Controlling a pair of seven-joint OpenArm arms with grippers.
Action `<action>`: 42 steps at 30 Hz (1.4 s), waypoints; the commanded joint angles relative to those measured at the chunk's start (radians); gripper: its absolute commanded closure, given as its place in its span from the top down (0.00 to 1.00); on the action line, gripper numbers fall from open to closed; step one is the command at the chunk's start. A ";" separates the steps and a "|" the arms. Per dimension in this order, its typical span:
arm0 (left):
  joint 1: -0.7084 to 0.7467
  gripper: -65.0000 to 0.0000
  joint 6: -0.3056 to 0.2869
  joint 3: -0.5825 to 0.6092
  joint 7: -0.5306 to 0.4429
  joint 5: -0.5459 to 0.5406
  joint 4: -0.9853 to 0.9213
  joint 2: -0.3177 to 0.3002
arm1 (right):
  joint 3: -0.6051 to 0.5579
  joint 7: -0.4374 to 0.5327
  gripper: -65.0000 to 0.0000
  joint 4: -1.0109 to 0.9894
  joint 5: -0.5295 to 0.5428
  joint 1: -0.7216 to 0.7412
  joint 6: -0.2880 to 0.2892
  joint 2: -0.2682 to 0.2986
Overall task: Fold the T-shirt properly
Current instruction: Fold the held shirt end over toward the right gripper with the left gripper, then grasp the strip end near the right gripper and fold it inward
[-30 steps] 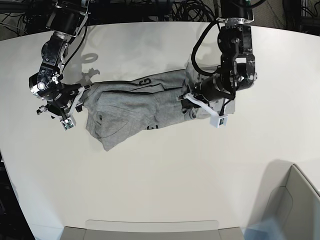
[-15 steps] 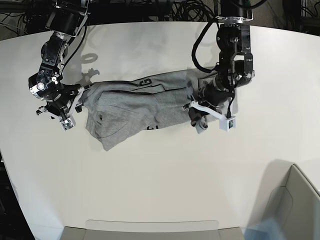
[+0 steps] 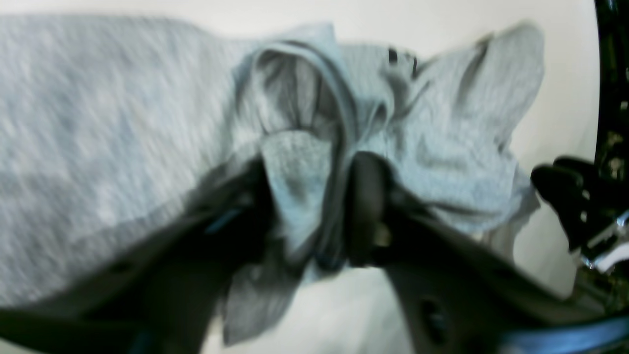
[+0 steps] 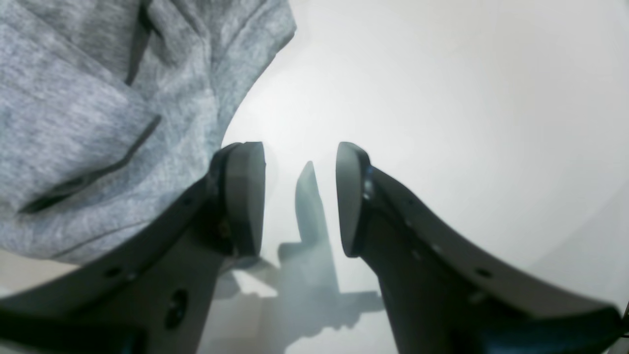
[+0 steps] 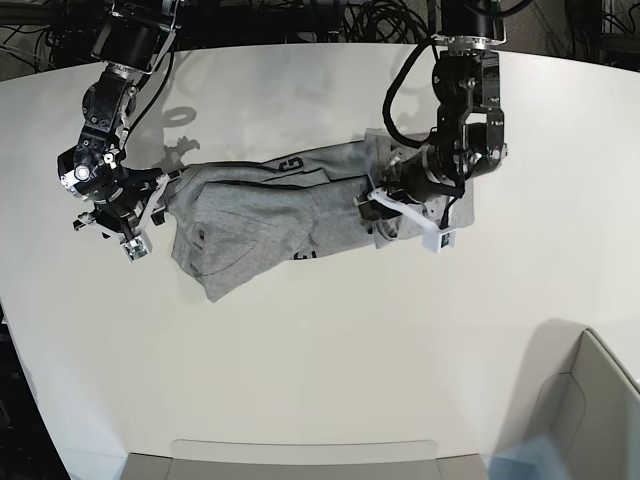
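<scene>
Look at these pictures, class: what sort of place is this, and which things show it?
Most likely a robotics lab or test bench. Two black robot arms work over a bare white table, bundles of cables trail behind it, and the only item laid out is a crumpled grey T-shirt.

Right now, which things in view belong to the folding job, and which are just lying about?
Part of the job:
- T-shirt, crumpled on the table
- left gripper, cloth bunched between its fingers
- right gripper, open, beside the shirt's edge

Just there:
- table
- grey bin at the table's corner
</scene>
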 commanded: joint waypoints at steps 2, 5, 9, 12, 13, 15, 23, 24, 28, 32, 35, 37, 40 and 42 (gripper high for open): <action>-0.049 0.40 -0.005 -0.002 0.011 -0.016 0.020 0.001 | 0.001 0.017 0.37 0.014 0.009 0.019 0.010 0.006; -0.063 0.37 -0.006 -0.002 0.019 -0.017 0.022 0.003 | 0.000 0.017 0.37 0.014 0.009 0.019 0.010 0.006; -0.064 0.34 -0.010 -0.005 0.014 -0.019 0.100 0.003 | 0.000 0.017 0.37 0.014 0.009 0.019 0.010 0.004; -0.057 0.27 -0.011 -0.009 0.014 -0.019 0.186 0.003 | 0.001 0.017 0.37 0.019 0.011 0.021 0.010 0.004; -0.055 0.25 -0.010 -0.009 0.014 -0.019 0.205 0.000 | 0.005 0.017 0.37 0.021 0.012 0.021 0.010 0.004; -0.050 0.20 -0.005 -0.015 0.014 -0.011 0.214 -0.005 | 0.009 0.017 0.37 0.022 0.026 0.022 0.010 0.004; 0.014 0.12 -0.005 -0.041 0.014 -0.009 0.086 -0.032 | 0.044 0.015 0.37 0.097 0.169 0.019 0.010 0.006; 0.011 0.12 -0.005 -0.041 0.013 -0.009 0.067 -0.032 | 0.055 0.013 0.37 0.107 0.186 0.019 0.010 0.006; 0.009 0.12 -0.005 -0.023 0.013 -0.009 0.008 -0.034 | 0.080 0.013 0.37 0.107 0.279 0.021 0.010 0.013; 0.000 0.12 -0.005 0.046 0.013 -0.009 0.002 -0.032 | 0.078 0.012 0.37 0.100 0.325 0.019 0.010 0.010; -0.043 0.12 -0.005 0.129 0.013 -0.011 -0.027 -0.028 | 0.078 0.012 0.37 0.096 0.355 0.019 0.010 0.006; -0.072 0.12 -0.005 0.189 0.013 -0.011 -0.052 -0.025 | 0.078 0.012 0.37 0.076 0.391 0.019 0.010 0.006; -0.100 0.12 -0.005 0.247 0.013 -0.014 -0.058 -0.025 | 0.081 0.012 0.38 0.041 0.448 0.019 0.009 0.015; -0.101 0.12 -0.005 0.247 0.014 -0.016 -0.053 -0.025 | 0.110 0.010 0.38 0.022 0.482 0.021 0.007 0.015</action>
